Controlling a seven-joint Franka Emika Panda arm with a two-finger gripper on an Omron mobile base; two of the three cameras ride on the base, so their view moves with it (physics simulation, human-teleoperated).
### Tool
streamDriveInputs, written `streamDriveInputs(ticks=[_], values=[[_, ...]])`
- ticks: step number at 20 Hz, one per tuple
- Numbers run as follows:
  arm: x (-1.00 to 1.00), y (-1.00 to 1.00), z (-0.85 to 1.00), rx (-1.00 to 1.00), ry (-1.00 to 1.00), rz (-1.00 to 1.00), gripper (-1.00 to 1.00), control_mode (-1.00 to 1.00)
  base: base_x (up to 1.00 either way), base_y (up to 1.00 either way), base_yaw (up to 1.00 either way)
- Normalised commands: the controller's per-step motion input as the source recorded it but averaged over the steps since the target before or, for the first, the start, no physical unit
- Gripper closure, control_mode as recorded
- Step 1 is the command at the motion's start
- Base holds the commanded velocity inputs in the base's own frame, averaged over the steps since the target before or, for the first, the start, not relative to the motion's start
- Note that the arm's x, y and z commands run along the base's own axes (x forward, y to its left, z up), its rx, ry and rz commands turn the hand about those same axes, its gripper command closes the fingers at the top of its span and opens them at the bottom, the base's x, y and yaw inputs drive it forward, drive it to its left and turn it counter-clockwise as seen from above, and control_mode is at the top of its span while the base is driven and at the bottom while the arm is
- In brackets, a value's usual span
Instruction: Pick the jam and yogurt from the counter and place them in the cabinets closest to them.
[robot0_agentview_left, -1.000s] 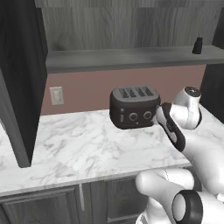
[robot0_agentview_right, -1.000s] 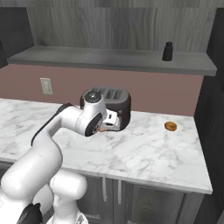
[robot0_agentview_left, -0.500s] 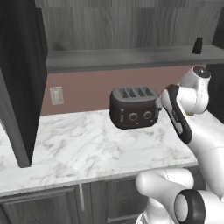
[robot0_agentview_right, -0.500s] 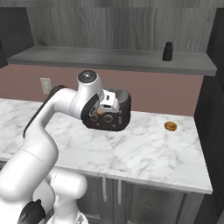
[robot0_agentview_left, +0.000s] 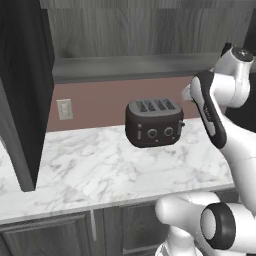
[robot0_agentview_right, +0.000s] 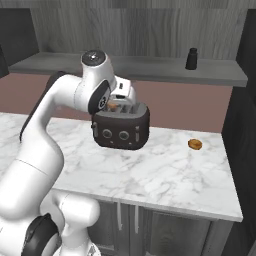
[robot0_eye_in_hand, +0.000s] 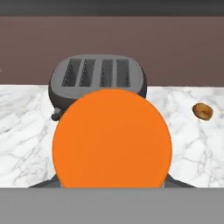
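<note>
gripper (robot0_agentview_right: 116, 104): you've got it raised above the toaster (robot0_agentview_right: 121, 127), closed around the jam (robot0_eye_in_hand: 112, 138)
jam: off the counter (robot0_agentview_right: 165, 175), level with the wall below the cabinet shelf (robot0_agentview_right: 150, 70)
counter: small brown thing (robot0_agentview_right: 195, 144) right of toaster

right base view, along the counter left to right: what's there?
Robot arm → toaster → small brown item lying on the counter. Higher up, a black bottle stands on the shelf.

jam (robot0_eye_in_hand: 111, 138) hiding tool fingertips, toaster (robot0_eye_in_hand: 102, 78) front
</note>
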Motion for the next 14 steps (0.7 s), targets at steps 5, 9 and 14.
streamDriveInputs(ticks=[5,9,14], values=[[-0.03,0.01,0.20,0.00,-0.06,0.00,1.00,-1.00,0.00,0.00,0.00],[-0.06,0.00,0.36,0.01,-0.21,0.00,1.00,-1.00,0.00,0.00,0.00],[-0.06,0.01,0.42,0.00,-0.27,0.00,1.00,-1.00,0.00,0.00,0.00]])
